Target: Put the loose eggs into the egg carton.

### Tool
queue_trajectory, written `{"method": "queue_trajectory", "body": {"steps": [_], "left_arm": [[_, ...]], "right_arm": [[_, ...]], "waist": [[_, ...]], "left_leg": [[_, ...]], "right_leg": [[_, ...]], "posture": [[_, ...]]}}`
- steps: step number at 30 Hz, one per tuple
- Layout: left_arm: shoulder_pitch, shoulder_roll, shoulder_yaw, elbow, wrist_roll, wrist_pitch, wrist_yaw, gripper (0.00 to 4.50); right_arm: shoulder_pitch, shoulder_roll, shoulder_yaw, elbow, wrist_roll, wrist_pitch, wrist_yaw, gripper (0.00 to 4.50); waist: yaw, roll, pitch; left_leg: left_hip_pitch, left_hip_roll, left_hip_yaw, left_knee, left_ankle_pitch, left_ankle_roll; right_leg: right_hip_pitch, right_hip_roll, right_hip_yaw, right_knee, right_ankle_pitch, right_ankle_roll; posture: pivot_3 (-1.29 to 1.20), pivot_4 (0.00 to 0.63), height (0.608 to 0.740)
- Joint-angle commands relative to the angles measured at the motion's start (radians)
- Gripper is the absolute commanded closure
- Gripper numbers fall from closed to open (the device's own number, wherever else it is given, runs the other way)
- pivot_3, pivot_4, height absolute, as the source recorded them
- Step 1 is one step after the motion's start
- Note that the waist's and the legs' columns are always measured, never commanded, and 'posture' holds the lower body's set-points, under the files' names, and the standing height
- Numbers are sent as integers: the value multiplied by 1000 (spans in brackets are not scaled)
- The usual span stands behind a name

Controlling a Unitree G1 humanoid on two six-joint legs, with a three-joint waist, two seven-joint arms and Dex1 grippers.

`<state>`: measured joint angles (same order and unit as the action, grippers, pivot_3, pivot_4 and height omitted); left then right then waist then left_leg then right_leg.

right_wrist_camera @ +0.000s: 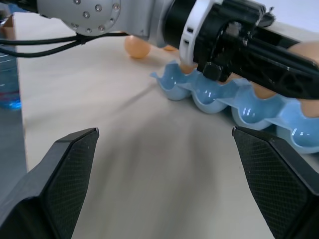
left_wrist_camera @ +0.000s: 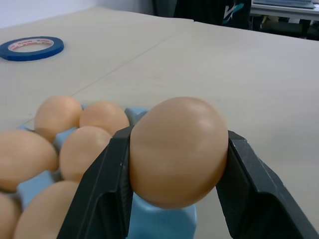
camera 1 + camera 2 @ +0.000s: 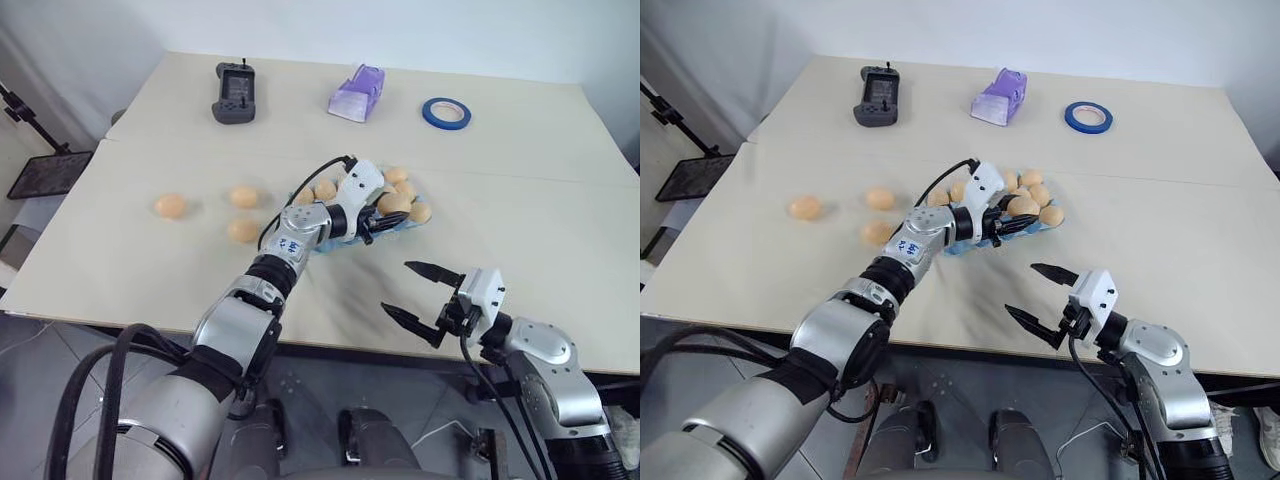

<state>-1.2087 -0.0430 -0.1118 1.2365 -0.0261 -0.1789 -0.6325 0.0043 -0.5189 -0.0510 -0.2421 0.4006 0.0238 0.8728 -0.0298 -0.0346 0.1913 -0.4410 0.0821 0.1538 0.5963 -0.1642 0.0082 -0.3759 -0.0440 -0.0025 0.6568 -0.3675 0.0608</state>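
Note:
The light blue egg carton lies mid-table with several pale orange eggs in its cups. My left gripper is shut on one egg and holds it just above the carton's right end, where the egg also shows from the head. Three loose eggs lie on the table to the carton's left: one far left, one nearer, one in front of it. My right gripper hangs open and empty near the table's front edge, short of the carton.
At the back of the table lie a black handheld controller, a lavender plastic pack and a blue tape ring. A black mesh stand sits off the table's left side.

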Motion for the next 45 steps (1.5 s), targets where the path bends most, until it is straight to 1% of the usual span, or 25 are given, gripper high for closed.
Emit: {"method": "queue_trajectory", "body": {"steps": [1, 4, 6, 12, 18, 25, 28, 34, 44, 45], "left_arm": [[-34, -11, 4, 32, 41, -34, 52, 2580], [-39, -12, 23, 47, 41, -32, 50, 2580], [-44, -14, 41, 54, 36, -31, 58, 1888], [-43, -22, 52, 58, 57, -59, 52, 57], [-24, 19, 62, 39, 68, -87, 8, 18], [-2, 107, 75, 5, 61, -111, -65, 18], [0, 127, 66, 8, 77, -106, -74, 18], [-2, 90, 52, 19, 94, -83, -69, 18], [3, 86, 33, 26, 135, -58, -69, 18], [5, 88, 30, 28, 140, -49, -62, 204]], "right_arm": [[35, 8, -35, -81, 4, -18, -39, 0], [63, 5, -44, -113, 8, -15, -60, 0], [72, 4, -44, -123, 8, -13, -69, 0], [73, 6, -39, -134, 13, -12, -74, 0], [45, 2, -31, -116, 17, -7, -60, 0], [19, 6, -22, -87, 23, -4, -35, 0], [2, 8, -14, -63, 20, -9, -21, 0], [-41, 16, -1, -27, 16, -22, -7, 0], [-57, 16, -2, -42, 12, 1, -21, 0], [-58, 17, -2, -45, 12, 3, -24, 0]], "waist": [[-1, 0, 0], [1, 0, 0], [1, 0, 0], [1, 0, 0], [0, 0, 0], [1, 0, 0], [2, 0, 0], [4, 0, 0], [0, 0, 0], [0, 0, 0]], "left_leg": [[0, 0, 0, 0, 0, -1], [-1, 0, -1, 0, -2, -3], [-1, 0, -1, 0, -2, -3], [-1, 0, -1, 0, -2, -3], [0, 0, -1, 0, -1, -4], [0, 0, -1, 0, -1, -4], [0, 0, -1, 0, 0, -3], [-1, 0, -1, 1, 1, -1], [0, 1, -1, 2, 2, -2], [0, 1, -2, 2, 2, -2]], "right_leg": [[0, 0, 0, 0, 0, 0], [0, 0, -1, 0, 0, 0], [0, 0, -1, 0, 0, 0], [1, 0, -2, 0, 0, 0], [1, 1, -2, 1, 0, 0], [1, 1, -3, 1, 0, 0], [1, 1, -3, 2, 0, 0], [1, 0, -3, 2, 0, 0], [1, 2, -3, 4, 0, 0], [1, 2, -3, 4, 0, 0]], "posture": [[0, 150, 740], [0, 150, 740], [0, 150, 740], [0, 150, 740], [0, 150, 740], [0, 150, 740], [0, 150, 740], [0, 150, 740], [0, 150, 740], [0, 150, 740]]}}
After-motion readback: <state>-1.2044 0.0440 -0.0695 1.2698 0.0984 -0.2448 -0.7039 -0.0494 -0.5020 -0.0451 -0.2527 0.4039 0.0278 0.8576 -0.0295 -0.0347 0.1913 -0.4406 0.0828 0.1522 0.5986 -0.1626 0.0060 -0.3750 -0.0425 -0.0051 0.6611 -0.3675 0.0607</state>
